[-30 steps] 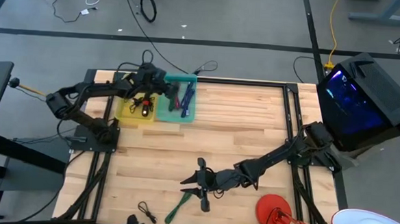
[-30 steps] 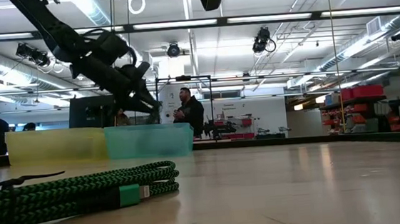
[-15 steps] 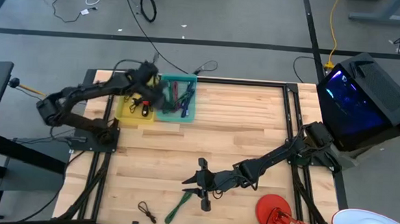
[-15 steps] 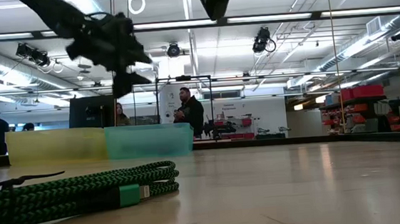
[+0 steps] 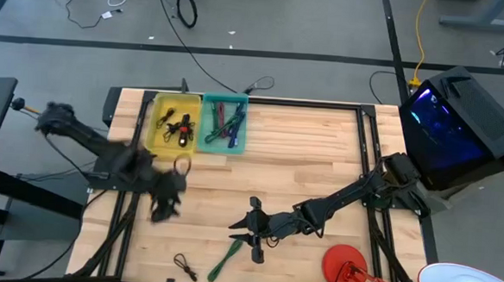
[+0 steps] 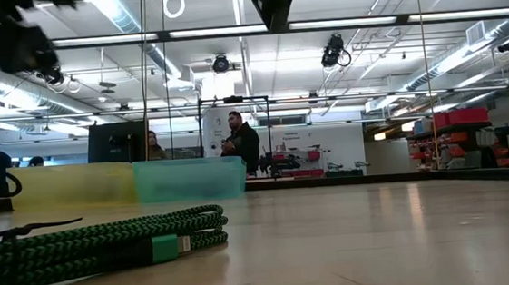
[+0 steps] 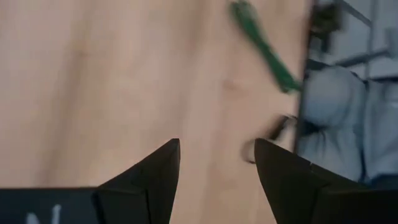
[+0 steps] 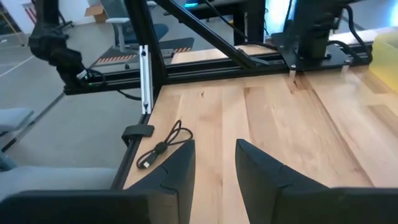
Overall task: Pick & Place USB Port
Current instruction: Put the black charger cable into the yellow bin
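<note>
A green braided USB cable (image 5: pixel 224 259) lies coiled on the wood close to the table's near edge; the low view shows it large (image 6: pixel 99 246). A small black cable (image 5: pixel 183 265) lies to its left, also seen in the right wrist view (image 8: pixel 160 147). My right gripper (image 5: pixel 249 231) is open and hovers just right of the green cable, touching nothing. My left gripper (image 5: pixel 167 201) is blurred over the table's left part, open in its wrist view (image 7: pixel 216 158), with the green cable (image 7: pixel 264 46) ahead of it. A yellow bin (image 5: pixel 159 140) and a teal bin (image 5: pixel 207 145) holding cables stand at the far left.
A red lamp base (image 5: pixel 342 265) sits at the near right corner, and a lit monitor (image 5: pixel 460 126) stands off the right edge. Black frame rails (image 5: pixel 306 103) run along the table's sides. Bare wood (image 5: pixel 311 161) fills the middle. People stand in the room behind (image 6: pixel 241 143).
My left arm has swung fast from above the teal bin at the far left toward the near edge, now well above the table's left part, blurred from speed. It carries nothing. The cables have stayed where they were.
</note>
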Controlling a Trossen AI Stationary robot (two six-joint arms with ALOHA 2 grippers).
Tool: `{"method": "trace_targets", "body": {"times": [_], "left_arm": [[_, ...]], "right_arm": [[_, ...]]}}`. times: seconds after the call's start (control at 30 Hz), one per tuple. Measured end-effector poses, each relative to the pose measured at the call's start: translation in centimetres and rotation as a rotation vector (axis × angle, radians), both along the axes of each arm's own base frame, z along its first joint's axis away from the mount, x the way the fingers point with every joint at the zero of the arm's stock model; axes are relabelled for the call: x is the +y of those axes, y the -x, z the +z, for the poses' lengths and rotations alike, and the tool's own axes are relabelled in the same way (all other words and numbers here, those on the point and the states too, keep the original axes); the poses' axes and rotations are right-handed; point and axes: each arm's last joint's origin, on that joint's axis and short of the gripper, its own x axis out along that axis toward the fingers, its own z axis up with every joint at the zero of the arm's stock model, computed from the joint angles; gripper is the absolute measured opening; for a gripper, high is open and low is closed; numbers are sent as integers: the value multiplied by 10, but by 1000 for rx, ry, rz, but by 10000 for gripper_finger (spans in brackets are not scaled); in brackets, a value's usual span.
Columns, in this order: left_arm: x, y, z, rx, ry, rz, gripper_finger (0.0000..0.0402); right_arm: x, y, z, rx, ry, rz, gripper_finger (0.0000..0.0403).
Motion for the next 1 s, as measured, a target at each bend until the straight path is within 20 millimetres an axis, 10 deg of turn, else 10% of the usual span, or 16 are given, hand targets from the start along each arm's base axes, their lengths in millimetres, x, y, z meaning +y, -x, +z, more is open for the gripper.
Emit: {"method": "trace_targets", "body": {"times": [0.43,1.0], "left_arm": [[-138,2,-55,-53,-31,-199,211],[-206,-49,-70,-60,-206,-418,211]], "right_arm": [[2,1,0,16,-72,-17,116],[21,11,0,17,-97,-3,116]]}}
